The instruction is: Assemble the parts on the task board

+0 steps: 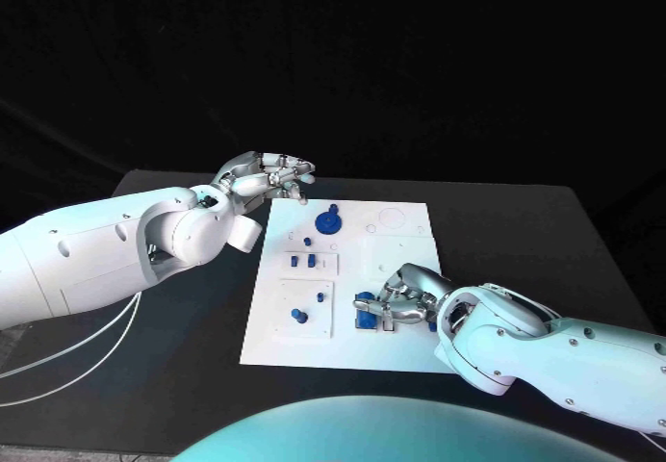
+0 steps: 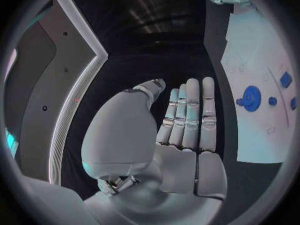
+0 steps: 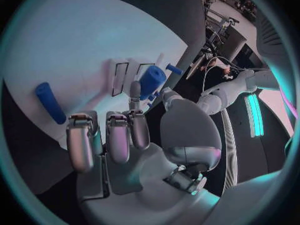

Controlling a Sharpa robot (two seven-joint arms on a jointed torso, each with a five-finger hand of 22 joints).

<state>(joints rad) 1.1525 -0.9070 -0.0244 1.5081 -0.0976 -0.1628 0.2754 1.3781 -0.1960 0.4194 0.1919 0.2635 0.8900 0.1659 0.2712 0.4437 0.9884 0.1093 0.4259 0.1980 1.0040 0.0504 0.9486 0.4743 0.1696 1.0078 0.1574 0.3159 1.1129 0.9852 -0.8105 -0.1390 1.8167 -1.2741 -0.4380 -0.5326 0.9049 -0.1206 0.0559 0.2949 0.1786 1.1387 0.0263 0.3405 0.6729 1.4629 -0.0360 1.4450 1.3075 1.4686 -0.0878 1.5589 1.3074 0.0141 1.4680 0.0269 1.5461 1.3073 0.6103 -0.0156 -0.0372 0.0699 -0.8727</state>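
Lying mid-table: task board (image 1: 402, 351). Hovering off its far left corner: left hand (image 1: 267, 175), fingers straight and together, holding nothing. Resting on its near right part: right hand (image 1: 405, 300), pinching blue part (image 1: 370, 310). Sitting near its far edge: round blue part (image 1: 327, 222).

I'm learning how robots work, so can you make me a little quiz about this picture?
1. True or false: the left hand holds a blue part.
2. Which hand is down by the small parts at the near end of the board? A. left hand B. right hand
3. Fill in: the big round part on the board is coloured ___.

Key: 1. False; its fingers are straight and hold nothing. 2. B. 3. Blue.
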